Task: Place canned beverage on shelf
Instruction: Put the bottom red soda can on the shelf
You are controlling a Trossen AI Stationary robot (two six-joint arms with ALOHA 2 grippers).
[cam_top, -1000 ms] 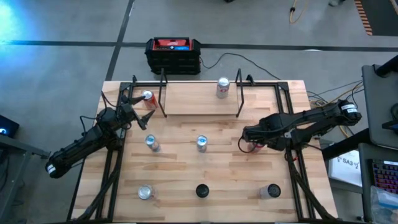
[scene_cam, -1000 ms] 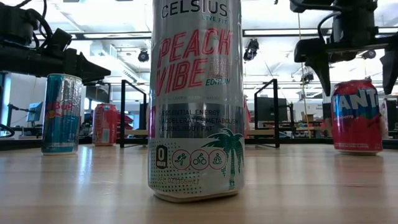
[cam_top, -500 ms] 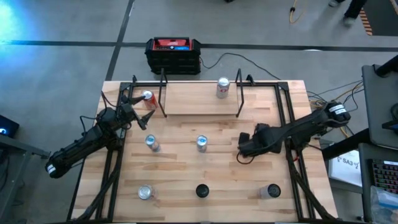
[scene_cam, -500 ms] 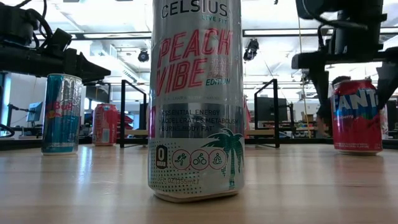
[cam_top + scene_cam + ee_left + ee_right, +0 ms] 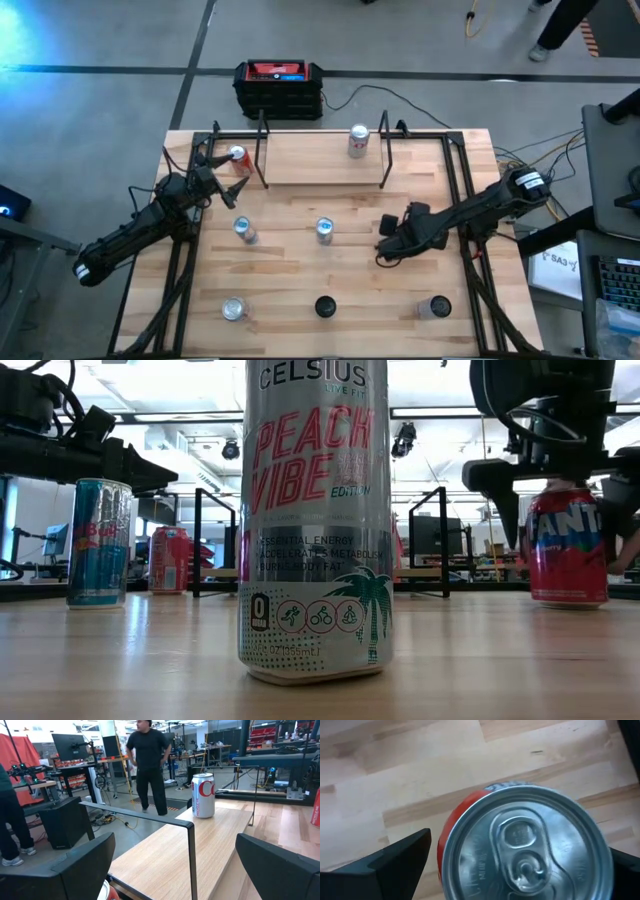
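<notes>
right gripper [image 5: 520, 870] hangs straight over the red fanta can [image 5: 522, 842], its two dark fingers [image 5: 390, 862] spread wide to either side of the silver lid, gripping nothing; in the low view the fingers reach down beside the can's upper wall. the can stands upright on the slatted wooden tabletop [image 5: 300, 200], on the right side and in front of the shelf [image 5: 320, 160], a pale wood plank with thin black rod uprights at each end, where a white and red can [image 5: 358, 141] already stands. judging by its look, the fanta can is a thin aluminium cylinder, smooth and rather slippery, stiff when full yet easy to dent if squeezed hard; a hold across the round wall a little below the rim should suit it best, with the can kept upright. left gripper [image 5: 225, 190] waits open and empty near the shelf's left end, beside a red can [image 5: 238, 156]. more cans stand about the table, among them a tall glossy peach vibe can [image 5: 315, 520].
</notes>
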